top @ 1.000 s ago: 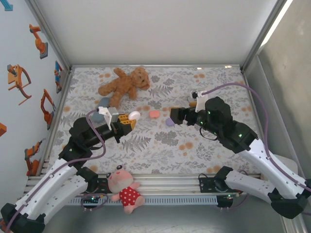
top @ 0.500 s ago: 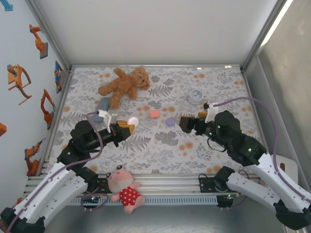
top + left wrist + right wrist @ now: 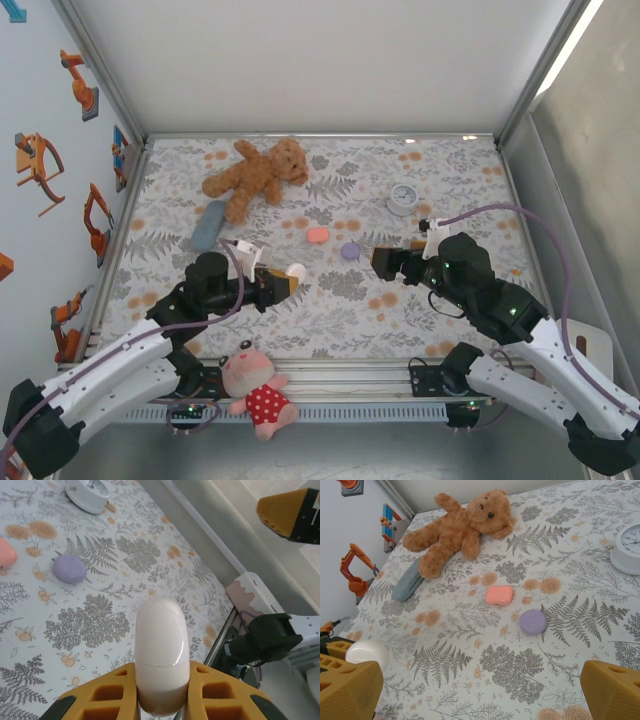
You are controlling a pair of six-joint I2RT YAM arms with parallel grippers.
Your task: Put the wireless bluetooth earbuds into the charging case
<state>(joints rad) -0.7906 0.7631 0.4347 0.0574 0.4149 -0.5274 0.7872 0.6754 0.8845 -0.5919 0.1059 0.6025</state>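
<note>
Top external view, near edge first: a pink plush doll (image 3: 255, 385) is lying at 6 o'clock between the arm bases. Just past it the left gripper (image 3: 278, 283) is sitting at about 7 o'clock of the patterned cloth (image 3: 330, 310). Its jaws are pinching tight on the butt end of a white capsule-shaped charging case (image 3: 162, 645). The case is poking out toward 3 o'clock and looking lifted off the cloth. It is showing as glossy, smooth and rounded, pale with a faint pink tint. A thin seam is running round it close to the fingers, and the lid is looking closed.

The right gripper (image 3: 384, 262) is hanging at 4 o'clock, jaws spread fully wide, gripping nothing, aiming toward 9 o'clock. Near its tips, at its 10 o'clock, a purple round piece (image 3: 532, 621) is lying flat on the cloth. A pink rounded-square piece (image 3: 499, 595) is lying further along the same bearing, apart from it. Buds or more small cases, cannot tell.

Further out, a white clock (image 3: 627, 547) is sitting at 1 o'clock and a blue-grey flat thing (image 3: 407, 582) at 10 o'clock. It is lying just beside the foot of a brown teddy (image 3: 462, 527) at 11 o'clock.

My read of the step: left is presenting the case, right is readying to work.
- Keep the left arm steady.
- The case needs opening before anything goes in.
- The shell is probably slippery, so grip it square.
- Bring the right gripper straight down on a small piece without bunching the cloth.
</note>
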